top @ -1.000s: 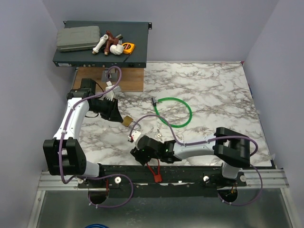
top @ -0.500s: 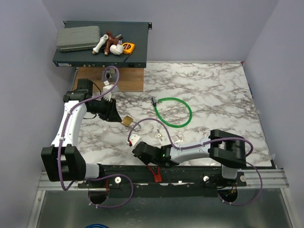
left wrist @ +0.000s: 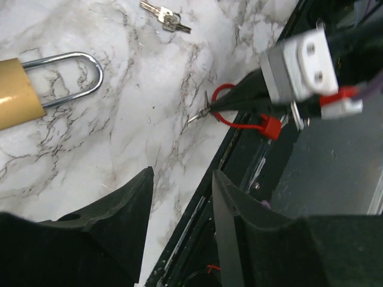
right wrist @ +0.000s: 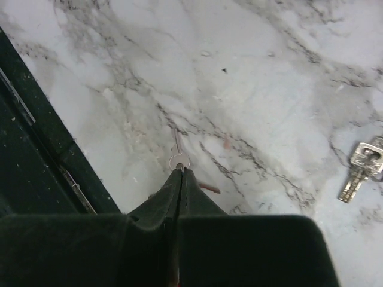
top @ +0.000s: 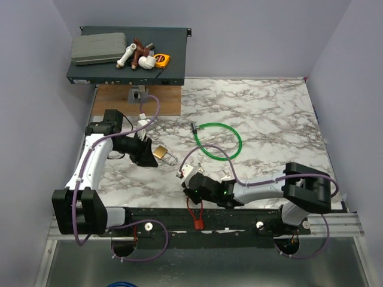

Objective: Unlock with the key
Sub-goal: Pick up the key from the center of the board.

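My right gripper (right wrist: 179, 170) is shut on the head of the key (right wrist: 176, 146), a tiny silvery key whose blade points away over the marble near the table's front edge. The left wrist view shows that key (left wrist: 196, 116) at the right gripper's tip (left wrist: 210, 109), with a red zip-tie loop (left wrist: 239, 118) next to it. The brass padlock (left wrist: 17, 95) lies flat on the marble, its silver shackle (left wrist: 75, 76) closed. My left gripper (left wrist: 182, 197) is open, with nothing between its fingers, and stays back from the padlock (top: 160, 153).
A pair of spare keys (right wrist: 361, 162) lies on the marble to the right of the held key. A green cable loop (top: 219, 141) lies mid-table. A black shelf (top: 173, 60) with tools stands at the back left. The black front rail (right wrist: 36, 149) runs close by the right gripper.
The left gripper has opened wider, and the padlock still lies where it was. The right gripper has shifted right along the front edge and shut on the key.
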### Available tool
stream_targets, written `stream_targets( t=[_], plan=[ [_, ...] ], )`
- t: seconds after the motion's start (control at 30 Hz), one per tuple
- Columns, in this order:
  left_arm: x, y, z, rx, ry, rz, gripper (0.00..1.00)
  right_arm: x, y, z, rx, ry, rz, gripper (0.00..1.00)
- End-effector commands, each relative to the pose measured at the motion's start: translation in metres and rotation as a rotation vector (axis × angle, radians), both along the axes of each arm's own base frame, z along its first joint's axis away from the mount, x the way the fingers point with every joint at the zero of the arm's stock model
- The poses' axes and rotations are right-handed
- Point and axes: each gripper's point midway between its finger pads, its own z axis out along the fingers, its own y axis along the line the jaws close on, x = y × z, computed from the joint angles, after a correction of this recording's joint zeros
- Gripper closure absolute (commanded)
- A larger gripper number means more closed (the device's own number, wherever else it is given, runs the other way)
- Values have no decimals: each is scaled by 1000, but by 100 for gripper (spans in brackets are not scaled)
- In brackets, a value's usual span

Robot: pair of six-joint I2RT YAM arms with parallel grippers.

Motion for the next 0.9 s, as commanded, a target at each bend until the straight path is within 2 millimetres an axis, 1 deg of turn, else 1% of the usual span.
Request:
stream_targets(
  t=[0.0, 0.07, 0.17, 0.23, 0.3, 0.37, 0.5, 0.6, 0.67, 0.77, 0.87],
  plan=[
    [-25, -13, 3, -25, -169, -193, 56, 4, 4, 33, 170, 63, 35, 99],
    [-32, -15, 6, -31, -264, -248, 56, 4, 4, 43, 216, 80, 54, 99],
    [-46, -17, 8, -17, -463, -345, 56, 2, 5, 58, 282, 116, 92, 99],
    [-50, -19, 3, 31, -593, -408, 55, 4, 6, 68, 314, 126, 102, 99],
    [-52, -21, -3, 67, -685, -450, 55, 4, 7, 79, 344, 133, 115, 99],
    [-51, -27, -4, 65, -729, -442, 55, 6, 10, 92, 378, 130, 120, 99],
    [-49, -40, -2, 5, -739, -384, 54, 4, 14, 122, 447, 126, 141, 99],
    [-48, -50, 1, -51, -688, -331, 52, 2, 15, 143, 495, 123, 150, 99],
    [-53, -57, 2, -97, -638, -331, 51, -2, 16, 156, 530, 123, 165, 99],
    [-60, -68, 5, -157, -576, -348, 50, -2, 15, 174, 573, 107, 163, 99],
    [-66, -78, 14, -215, -537, -363, 50, 1, 14, 188, 609, 90, 154, 99]
  ],
)
